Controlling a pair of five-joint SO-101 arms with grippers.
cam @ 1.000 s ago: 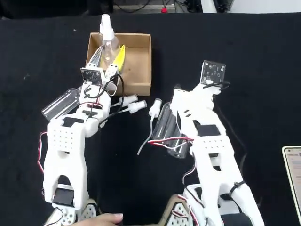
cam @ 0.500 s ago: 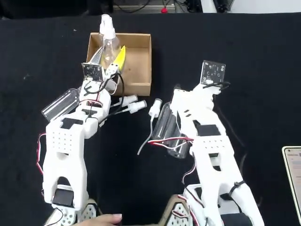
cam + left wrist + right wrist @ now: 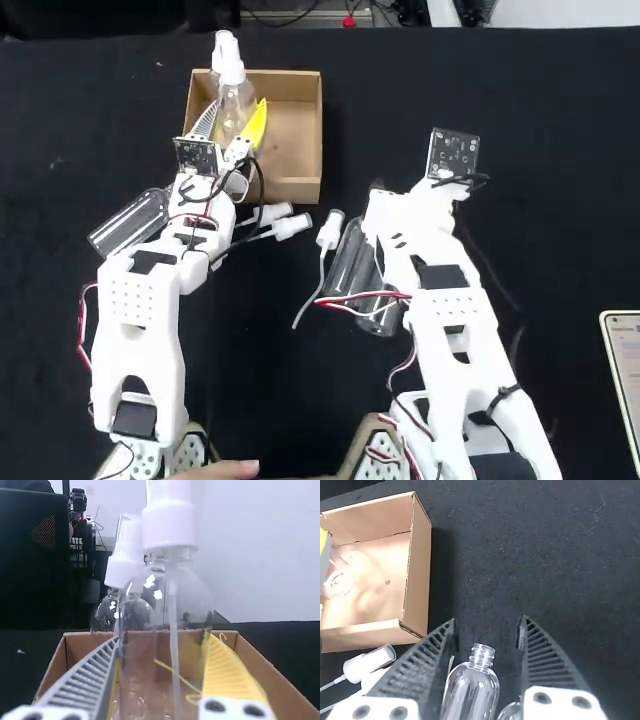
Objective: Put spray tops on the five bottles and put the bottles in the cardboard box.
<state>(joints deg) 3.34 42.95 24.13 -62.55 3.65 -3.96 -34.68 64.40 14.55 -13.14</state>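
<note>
Two claws are showing on my feeds. My left gripper [image 3: 162, 637] is clamping its grey and yellow fingers on a capped bottle [image 3: 167, 605], which is standing upright within the cardboard box [image 3: 290, 187]; I cannot tell whether its base is touching the floor. A second capped bottle [image 3: 122, 607] is sitting just behind it. My right gripper [image 3: 487, 622] is holding its jaws half open and gripping nothing, with an uncapped bottle [image 3: 470, 685] lying between the fingers, neck pointing toward the box. Three loose spray tops [image 3: 290, 225] are lying near the box's front wall, and another bare bottle [image 3: 130, 220] is lying beside the left arm. Everything is resting on a black tablecloth [image 3: 540, 120]. Behind the box I'm seeing a white wall [image 3: 260, 545] and a black chair [image 3: 30, 555].
</note>
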